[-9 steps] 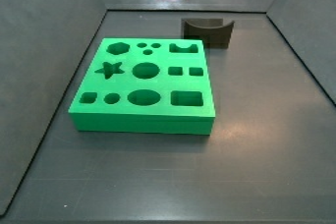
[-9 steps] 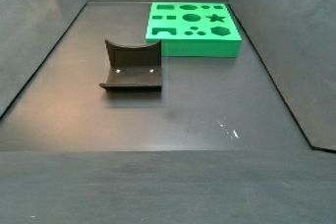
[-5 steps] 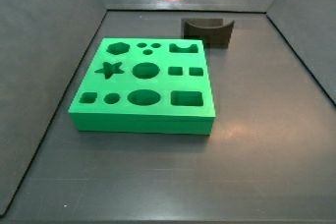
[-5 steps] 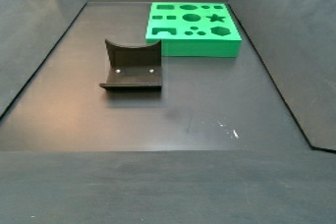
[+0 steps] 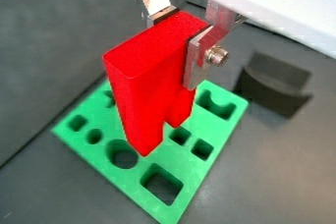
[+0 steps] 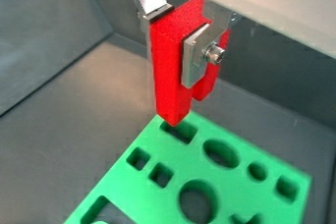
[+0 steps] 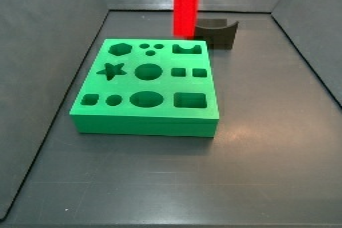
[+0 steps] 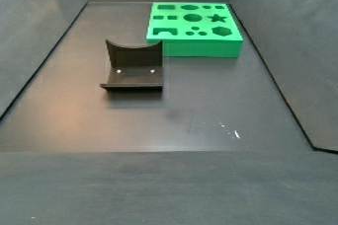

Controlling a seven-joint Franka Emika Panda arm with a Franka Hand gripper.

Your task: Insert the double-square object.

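Two square prongs, joined side by side, form the tall bright red block (image 5: 147, 81) I see upright in my pincer (image 5: 178, 39). Its silver fingers (image 6: 197, 54) are clenched on the block's upper part, above the green board (image 7: 144, 80).

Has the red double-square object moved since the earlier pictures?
Yes. In a side view the double-square object, held by the gripper, has come down toward the green board.

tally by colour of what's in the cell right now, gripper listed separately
Red: 1, the double-square object, held above the board
Green: 1, the green board
Dark grey: 1, the dark grey block on the floor
Gripper: 1, the gripper, shut on the red piece
Total: 4
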